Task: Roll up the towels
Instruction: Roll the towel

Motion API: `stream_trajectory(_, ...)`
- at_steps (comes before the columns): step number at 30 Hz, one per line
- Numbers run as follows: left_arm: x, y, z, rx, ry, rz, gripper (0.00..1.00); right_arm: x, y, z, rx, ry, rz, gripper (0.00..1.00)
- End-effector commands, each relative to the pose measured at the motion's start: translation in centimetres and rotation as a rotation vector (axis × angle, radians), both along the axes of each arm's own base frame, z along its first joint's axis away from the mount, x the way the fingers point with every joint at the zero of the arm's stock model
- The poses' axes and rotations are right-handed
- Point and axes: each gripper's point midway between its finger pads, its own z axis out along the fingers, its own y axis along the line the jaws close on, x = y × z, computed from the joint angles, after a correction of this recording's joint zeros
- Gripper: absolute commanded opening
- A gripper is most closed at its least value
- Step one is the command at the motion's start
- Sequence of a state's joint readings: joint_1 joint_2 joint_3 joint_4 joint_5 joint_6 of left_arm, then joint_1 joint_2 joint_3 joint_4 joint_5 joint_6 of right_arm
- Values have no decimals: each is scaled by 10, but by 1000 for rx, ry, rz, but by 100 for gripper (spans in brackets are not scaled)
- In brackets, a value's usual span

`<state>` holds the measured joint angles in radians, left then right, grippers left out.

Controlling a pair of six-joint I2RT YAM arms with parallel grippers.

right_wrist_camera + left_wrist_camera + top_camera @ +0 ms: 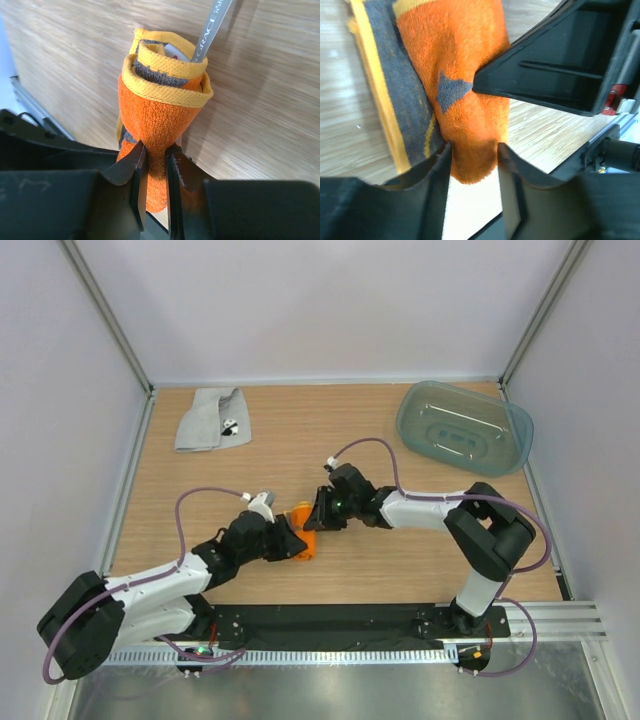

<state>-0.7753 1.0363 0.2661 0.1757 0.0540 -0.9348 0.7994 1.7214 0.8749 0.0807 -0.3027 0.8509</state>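
My right claw (155,156) pinches the partly rolled orange towel (160,107) at the centre of the desk (400,560). My left claw (472,152) straddles its other end, grip unclear. This roll looks unfinished, a flap still lies unrolled; next I should keep rolling it.

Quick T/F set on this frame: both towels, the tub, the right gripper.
1. The orange towel is partly rolled up. True.
2. The right gripper is pinching it. True.
3. The grey towel is rolled too. False: it lies loosely folded, not rolled.
4. The grey towel sits in the tub. False: it lies on the table at the far left; the tub stands far right, apart from it.
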Motion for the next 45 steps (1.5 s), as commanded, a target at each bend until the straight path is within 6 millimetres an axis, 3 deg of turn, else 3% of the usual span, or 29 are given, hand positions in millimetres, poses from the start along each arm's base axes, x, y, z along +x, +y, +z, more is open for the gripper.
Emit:
stream_trajectory(1, 10, 7, 13, 100, -64, -28, 44, 5, -21, 6, -164, -44, -23, 13)
stream_trajectory(10, 20, 10, 41, 245, -175, -20, 53, 4, -28, -2, -292, -11, -63, 12)
stream_trajectory(12, 15, -1, 52, 264, -222, -58, 52, 4, -29, -8, -320, 7, -66, 12)
stream_trajectory(18, 6, -25, 58, 362, -309, -109, 52, 3, -22, -6, -329, 28, -66, 12)
stream_trajectory(25, 9, -43, 39, 451, -314, -135, 52, -3, -11, 2, -299, 39, -42, 13)
stream_trajectory(35, 15, -34, 1, 567, -269, -84, 49, -10, -2, 7, -276, 49, -12, 16)
stream_trajectory(38, 12, -32, -8, 575, -256, -86, 49, -10, 0, 10, -269, 48, -10, 22)
stream_trajectory(42, 8, -28, -18, 577, -236, -90, 48, -5, 3, 15, -273, 38, -5, 45)
stream_trajectory(45, 5, -22, -25, 591, -225, -87, 47, -1, 5, 22, -277, 23, -2, 54)
